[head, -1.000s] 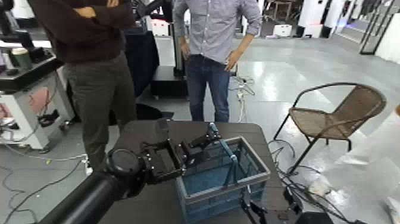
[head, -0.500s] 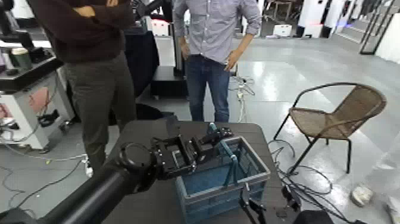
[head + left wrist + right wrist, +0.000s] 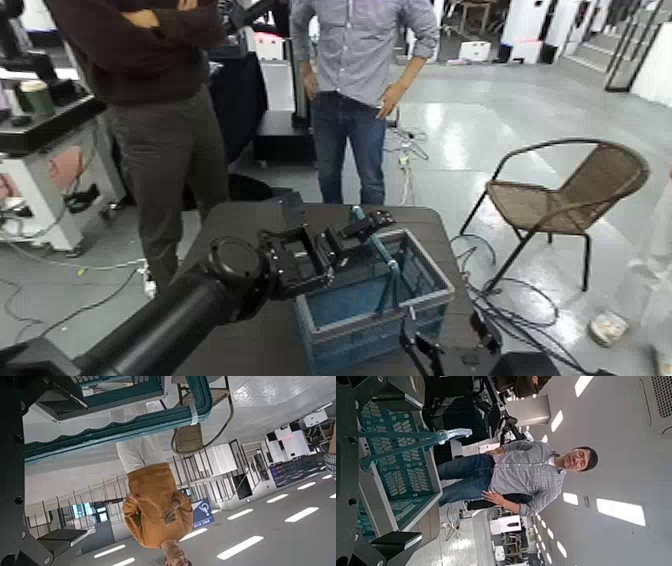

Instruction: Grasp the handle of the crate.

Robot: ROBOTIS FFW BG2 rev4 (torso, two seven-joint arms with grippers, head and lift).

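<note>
The blue-grey lattice crate (image 3: 345, 322) stands on the black table (image 3: 235, 232). Its teal handle (image 3: 386, 263) arches upright across it. My left gripper (image 3: 367, 223) is open at the handle's far top end, above the crate's back rim. In the left wrist view the handle (image 3: 119, 430) runs close past the open gripper (image 3: 55, 463), with nothing held. My right gripper (image 3: 443, 352) is open, low at the crate's near right corner. The right wrist view shows the crate (image 3: 403, 475) and the handle (image 3: 419, 439) in front of it.
Two people stand just behind the table, one in a dark top (image 3: 160, 110), one in a checked shirt (image 3: 355, 70). A wicker chair (image 3: 565, 195) stands to the right. Cables (image 3: 500, 300) lie on the floor. A cluttered bench (image 3: 40, 120) is at the far left.
My left arm has reached forward and to the right, bringing its gripper from beside the crate's back left to the handle's far top. The right gripper has stayed put.
</note>
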